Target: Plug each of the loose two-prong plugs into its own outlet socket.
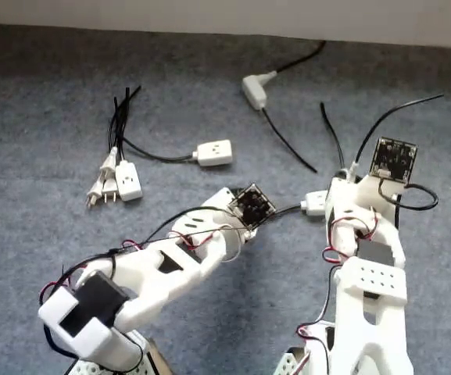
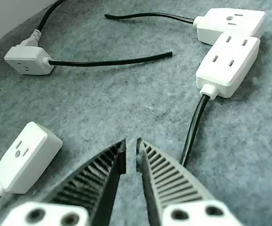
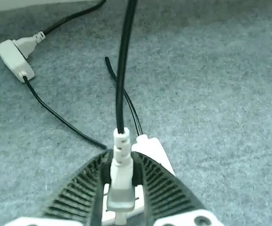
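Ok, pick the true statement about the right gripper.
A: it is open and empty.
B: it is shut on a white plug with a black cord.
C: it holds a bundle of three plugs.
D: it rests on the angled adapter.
B: the right wrist view shows the right gripper closed around a white plug, with its black cord leading away.

We are looking at a table (image 1: 37,94) wearing a mottled blue-grey, carpet-like cover. We are finding the white plastic outlet sockets (image 2: 227,59) plain and glossy, each trailing a black rubber cord (image 2: 112,61). The loose two-prong plugs (image 1: 108,168) are showing white too. We are seeing the left gripper (image 2: 131,143) carrying black ribbed fingers (image 2: 103,174) on a white body, and the right gripper (image 3: 121,160) matching it, its black ridges setting off a white moulded plug (image 3: 119,188) on a black cord. We are noticing thin red and black wires (image 1: 336,238) against the white plastic arms (image 1: 374,312).
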